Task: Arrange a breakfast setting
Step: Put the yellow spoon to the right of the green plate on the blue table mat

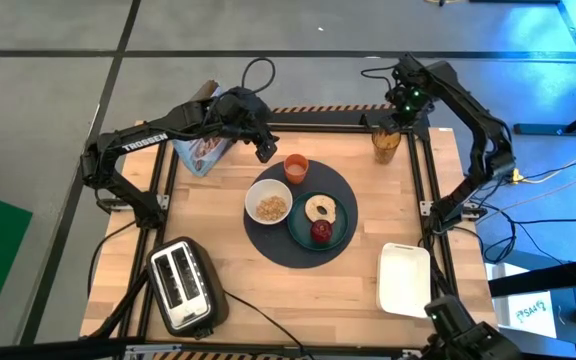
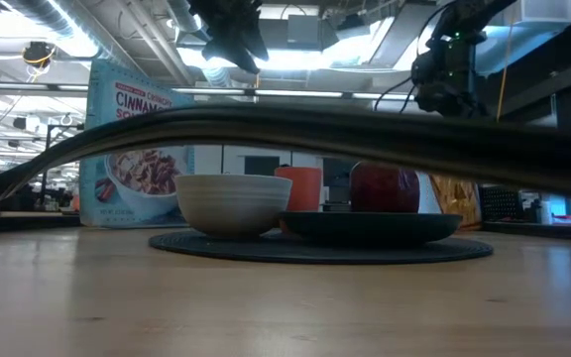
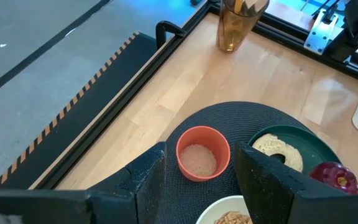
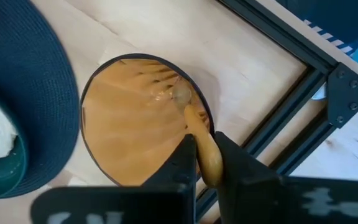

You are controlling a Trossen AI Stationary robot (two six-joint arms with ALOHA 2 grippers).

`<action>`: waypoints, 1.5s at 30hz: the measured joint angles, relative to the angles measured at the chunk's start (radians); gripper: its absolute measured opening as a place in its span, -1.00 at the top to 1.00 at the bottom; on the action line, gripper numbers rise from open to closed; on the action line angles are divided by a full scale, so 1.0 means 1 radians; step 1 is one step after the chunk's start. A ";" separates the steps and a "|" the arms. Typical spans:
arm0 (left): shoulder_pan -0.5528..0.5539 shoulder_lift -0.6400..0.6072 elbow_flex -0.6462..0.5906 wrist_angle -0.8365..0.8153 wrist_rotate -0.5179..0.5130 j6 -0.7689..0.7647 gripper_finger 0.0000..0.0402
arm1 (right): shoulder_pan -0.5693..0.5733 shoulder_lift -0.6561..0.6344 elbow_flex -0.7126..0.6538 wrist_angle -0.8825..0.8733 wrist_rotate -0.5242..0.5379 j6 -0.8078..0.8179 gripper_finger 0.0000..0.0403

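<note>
The dark round mat (image 1: 278,240) lies mid-table. On it stand the teal plate (image 1: 338,238) with the pale ring-shaped bread (image 1: 321,208) and red fruit (image 1: 321,232), the white bowl (image 1: 269,202) of cereal, and the orange cup (image 1: 296,168). My left gripper (image 1: 265,150) is open and hovers above the orange cup (image 3: 202,153), one finger on either side in its wrist view, well clear of it. My right gripper (image 1: 399,118) is over an amber tumbler (image 1: 386,146) at the far right, shut on a golden-looking spoon handle (image 4: 194,121) that stands in it. My right gripper pinches the upper end of the spoon's handle (image 4: 206,163) between its two fingers, coming from above and pointing down into the tumbler (image 4: 135,130). The handle leans against the tumbler's rim, and its lower end (image 4: 180,94) is still inside the tumbler.
A cereal box (image 1: 203,150) stands at the far left behind my left arm. The silver-black toaster (image 1: 183,285) sits near left, and the white tray (image 1: 405,278) near right. A black frame rail (image 4: 278,124) runs close beside the tumbler. A dark cable (image 2: 365,134) crosses the low view.
</note>
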 joint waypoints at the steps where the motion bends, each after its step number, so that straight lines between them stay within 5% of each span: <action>1: 0.000 0.000 0.000 0.000 0.000 0.000 0.09 | 0.000 -0.004 0.000 -0.003 -0.005 0.000 0.91; 14: -0.020 0.000 0.000 -0.001 0.000 -0.003 0.09 | 0.000 -0.011 -0.001 0.075 -0.164 -0.008 0.87; 36: -0.030 0.000 0.000 -0.002 0.000 -0.005 0.09 | 0.001 -0.010 -0.060 0.200 -0.126 0.075 0.68; 45: -0.030 0.000 0.000 -0.001 0.000 -0.011 0.09 | 0.000 -0.011 -0.111 0.212 -0.126 0.073 0.88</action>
